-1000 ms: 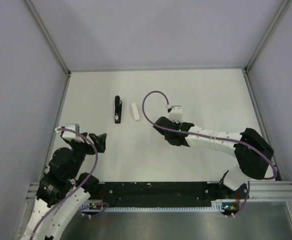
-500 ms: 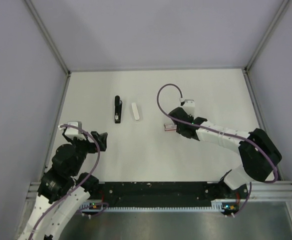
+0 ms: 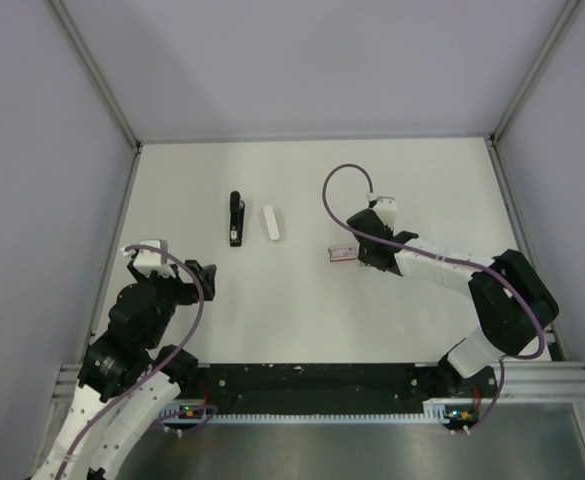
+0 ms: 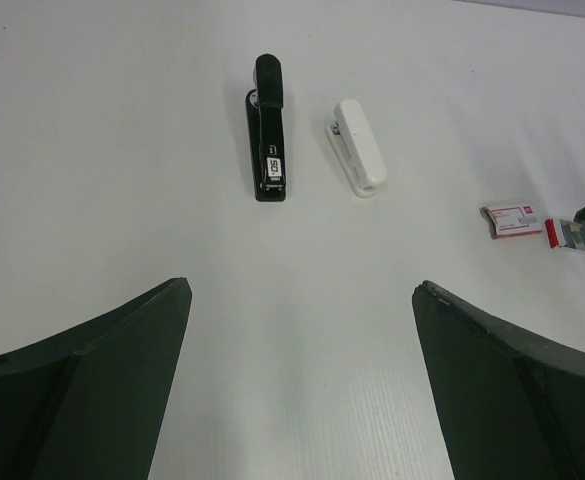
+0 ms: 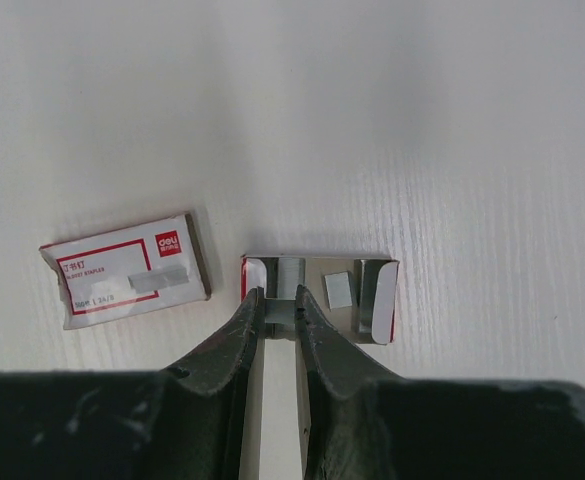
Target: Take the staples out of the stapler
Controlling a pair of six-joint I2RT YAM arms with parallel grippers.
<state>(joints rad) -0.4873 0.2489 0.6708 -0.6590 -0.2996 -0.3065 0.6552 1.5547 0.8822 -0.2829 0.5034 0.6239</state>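
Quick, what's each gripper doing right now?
Left gripper: open, holding nothing.
Right gripper: closed on a small strip of staples, over the small tray.

The stapler [image 4: 268, 130] is glossy black with a small white label, the short bar [image 4: 358, 146] is plain white, and the bench [image 3: 272, 310] is white with a faint ribbed grain. The staple box [image 5: 124, 270] is white with a red border, a red logo patch and a grey strip printed on it; the open tray [image 5: 372, 290] is silvery grey inside, red at its edges. The left gripper [image 4: 302, 290] and the right gripper [image 5: 278, 300] are dull near-black.
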